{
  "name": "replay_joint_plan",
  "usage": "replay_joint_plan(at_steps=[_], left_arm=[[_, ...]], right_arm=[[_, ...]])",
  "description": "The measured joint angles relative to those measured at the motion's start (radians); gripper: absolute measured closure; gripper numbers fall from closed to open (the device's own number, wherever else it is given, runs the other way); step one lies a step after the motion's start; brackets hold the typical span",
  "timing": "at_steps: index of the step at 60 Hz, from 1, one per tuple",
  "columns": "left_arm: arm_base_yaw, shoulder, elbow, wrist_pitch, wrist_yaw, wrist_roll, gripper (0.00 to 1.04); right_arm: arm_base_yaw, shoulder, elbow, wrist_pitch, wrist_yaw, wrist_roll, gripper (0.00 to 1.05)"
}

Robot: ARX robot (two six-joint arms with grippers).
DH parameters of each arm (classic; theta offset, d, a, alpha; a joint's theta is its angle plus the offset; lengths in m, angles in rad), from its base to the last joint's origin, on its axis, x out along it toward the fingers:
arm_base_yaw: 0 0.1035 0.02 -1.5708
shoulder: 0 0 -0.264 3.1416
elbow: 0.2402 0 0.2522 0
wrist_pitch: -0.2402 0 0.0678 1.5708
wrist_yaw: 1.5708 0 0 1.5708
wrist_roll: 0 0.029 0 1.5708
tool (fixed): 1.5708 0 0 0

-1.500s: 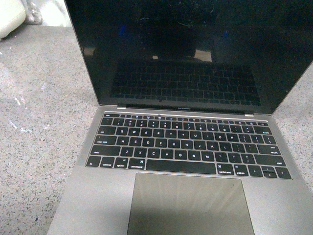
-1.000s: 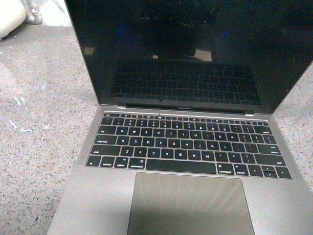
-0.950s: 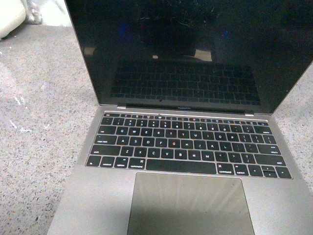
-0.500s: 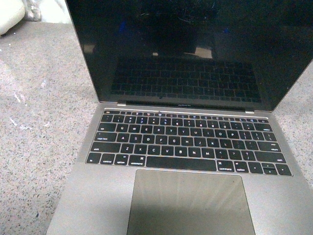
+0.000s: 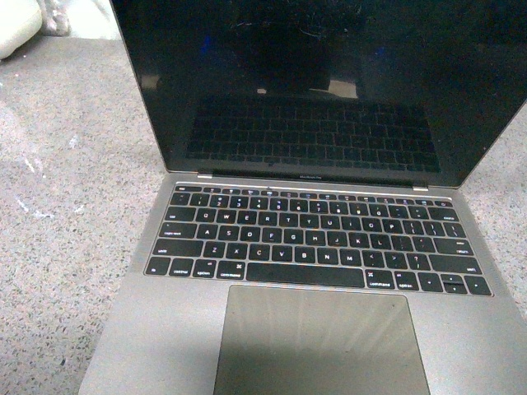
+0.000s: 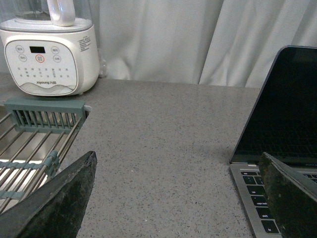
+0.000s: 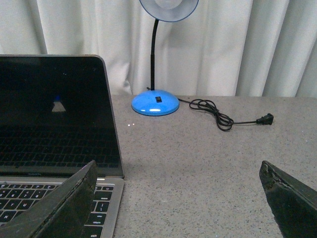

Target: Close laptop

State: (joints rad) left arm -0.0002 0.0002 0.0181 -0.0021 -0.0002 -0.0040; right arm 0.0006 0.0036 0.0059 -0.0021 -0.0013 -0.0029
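Up close, the left claw [image 6: 177, 154] and the right claw [image 7: 178, 163] both hang spread wide on either side of the laptop [image 5: 313, 247], pinching nothing. In the last second or so the slim grey metal machine has barely shifted in the front view. Its glossy black screen still stands open over matte keys on the speckled desk [image 5: 58, 206], so closing hasn't begun. Beyond sit a smooth white appliance [image 6: 48, 54], a blue-based lamp [image 7: 155, 103] and pleated curtains [image 6: 163, 34].

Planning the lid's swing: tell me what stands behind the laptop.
A white curtain hangs behind the laptop. Farther back, off to its sides, stand a blue lamp and a white appliance. The counter straight behind the screen is hidden.
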Motion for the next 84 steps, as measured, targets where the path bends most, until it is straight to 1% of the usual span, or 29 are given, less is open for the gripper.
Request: replay_joint_plan(at_steps=[21,27,28,31,33,37,39,49,51,54,55,56,57,58,59,60,62,63,66,75,84], left_arm=[[0.0,0.0,0.0,0.0,0.0,0.0,0.07],[0.0,0.0,0.0,0.0,0.0,0.0,0.22],[0.0,0.0,0.0,0.0,0.0,0.0,0.25],[0.0,0.0,0.0,0.0,0.0,0.0,0.33],[0.0,0.0,0.0,0.0,0.0,0.0,0.4],[0.0,0.0,0.0,0.0,0.0,0.0,0.51],[0.0,0.0,0.0,0.0,0.0,0.0,0.56],[0.0,0.0,0.0,0.0,0.0,0.0,0.83],[0.0,0.0,0.0,0.0,0.0,0.0,0.9],[0.0,0.0,0.0,0.0,0.0,0.0,0.97],[0.003,0.003,0.001,-0.004,0.013,-0.003,1.01],[0.01,0.005,0.001,-0.008,0.021,-0.014,1.01],[0.025,0.02,0.014,-0.049,0.088,-0.039,1.01],[0.046,0.039,0.026,-0.087,0.142,-0.058,1.01],[0.057,0.05,0.032,-0.105,0.173,-0.078,1.01],[0.075,0.07,0.039,-0.133,0.224,-0.095,1.01],[0.098,0.088,0.04,-0.156,0.276,-0.128,1.01],[0.104,0.093,0.04,-0.161,0.288,-0.137,1.01],[0.126,0.106,0.039,-0.17,0.323,-0.176,1.01],[0.142,0.103,0.042,-0.163,0.341,-0.227,1.01],[0.121,0.117,0.053,-0.153,0.301,-0.243,1.01]], right_arm=[[0.0,0.0,0.0,0.0,0.0,0.0,0.09],[0.0,0.0,0.0,0.0,0.0,0.0,0.09],[0.0,0.0,0.0,0.0,0.0,0.001,0.1],[0.0,0.0,0.0,0.0,0.0,0.0,0.17],[0.0,0.0,0.0,0.0,0.0,0.0,0.22],[0.0,0.0,0.0,0.0,0.0,0.0,0.33],[0.0,0.0,0.0,0.0,0.0,0.0,0.4],[0.0,0.0,0.0,0.0,0.0,0.0,0.66],[0.0,0.0,0.0,0.0,0.0,0.0,0.72],[0.0,0.0,0.0,0.0,0.0,0.0,0.8],[0.0,-0.001,-0.001,0.005,0.004,0.002,0.84],[0.002,-0.004,-0.002,0.01,0.007,0.002,0.85],[0.006,-0.006,-0.006,0.062,0.024,0.006,0.9],[0.007,-0.007,-0.01,0.086,0.026,0.01,0.91],[0.011,-0.007,-0.011,0.137,0.034,0.011,0.95],[0.012,-0.007,-0.011,0.15,0.035,0.011,0.96],[0.018,-0.007,-0.011,0.208,0.037,0.011,1.01],[0.023,-0.007,-0.012,0.237,0.042,0.007,1.04],[0.033,-0.007,-0.012,0.263,0.045,0.008,1.03],[0.044,-0.006,-0.012,0.275,0.04,0.007,1.03],[0.034,0.014,-0.004,0.297,-0.008,-0.009,1.03]])
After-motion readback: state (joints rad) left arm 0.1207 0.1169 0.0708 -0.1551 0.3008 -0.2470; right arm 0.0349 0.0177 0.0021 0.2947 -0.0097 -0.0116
